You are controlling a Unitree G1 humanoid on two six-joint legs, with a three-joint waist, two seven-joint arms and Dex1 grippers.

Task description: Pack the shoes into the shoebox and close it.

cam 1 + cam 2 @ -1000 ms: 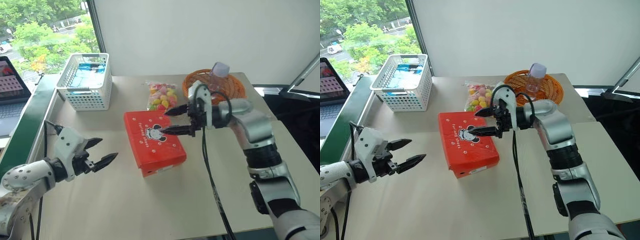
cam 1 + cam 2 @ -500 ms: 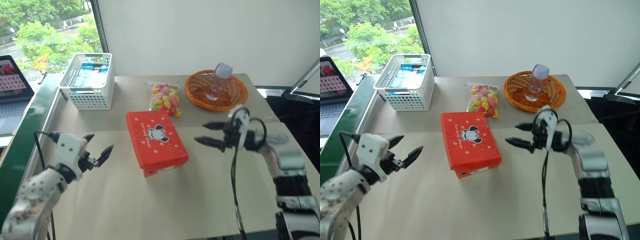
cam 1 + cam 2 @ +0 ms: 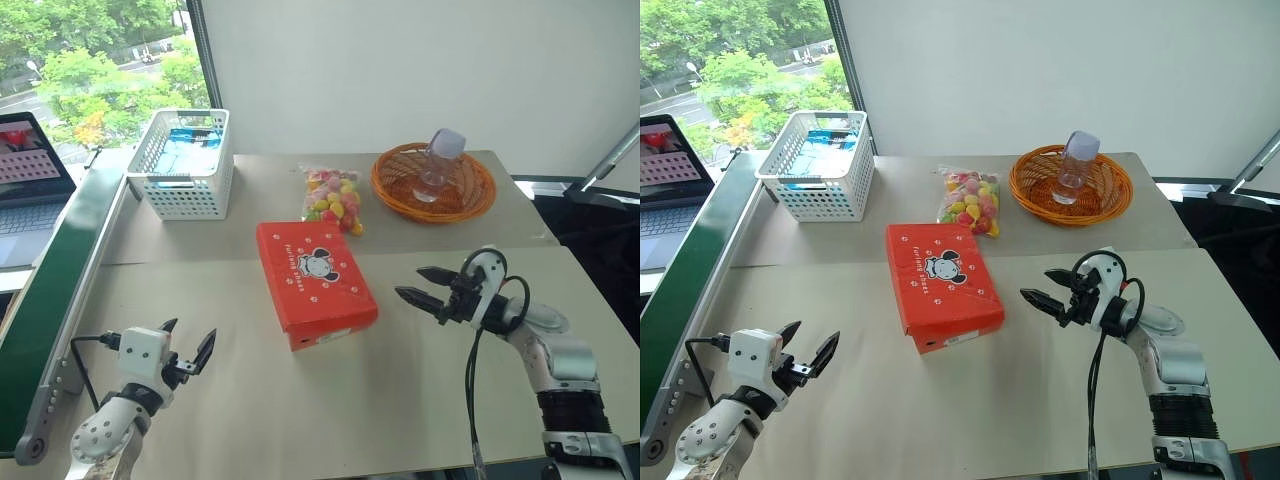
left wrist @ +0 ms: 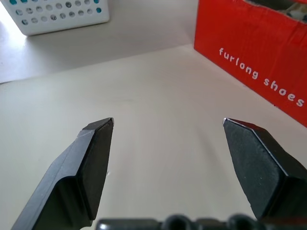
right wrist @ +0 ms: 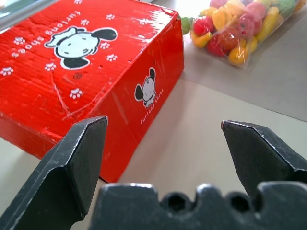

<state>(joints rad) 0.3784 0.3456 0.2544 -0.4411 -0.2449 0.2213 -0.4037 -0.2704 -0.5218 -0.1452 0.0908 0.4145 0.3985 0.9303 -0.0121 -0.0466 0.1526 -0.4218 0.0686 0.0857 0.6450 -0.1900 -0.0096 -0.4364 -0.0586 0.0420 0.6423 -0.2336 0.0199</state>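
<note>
The red-orange shoebox (image 3: 313,282) lies in the middle of the table with its lid down, cartoon face and paw prints facing up. The shoes are hidden. My left gripper (image 3: 189,331) is low over the table's front left, well left of the box, jaws open and empty; the left wrist view has the box's lettered side (image 4: 249,57) ahead of it. My right gripper (image 3: 409,281) is open and empty a short way to the right of the box and points at it; the box (image 5: 91,57) is close in the right wrist view.
A white lattice basket (image 3: 184,163) stands at the back left. A bag of coloured candy (image 3: 333,195) lies behind the box. An orange wicker basket (image 3: 433,185) with a clear bottle (image 3: 438,160) is at the back right. A green rail (image 3: 60,270) and a laptop (image 3: 30,180) border the left.
My right gripper has left its place over the box's lid and dropped to the right of the box. The left gripper has sunk toward the table's front left. Both stayed open.
</note>
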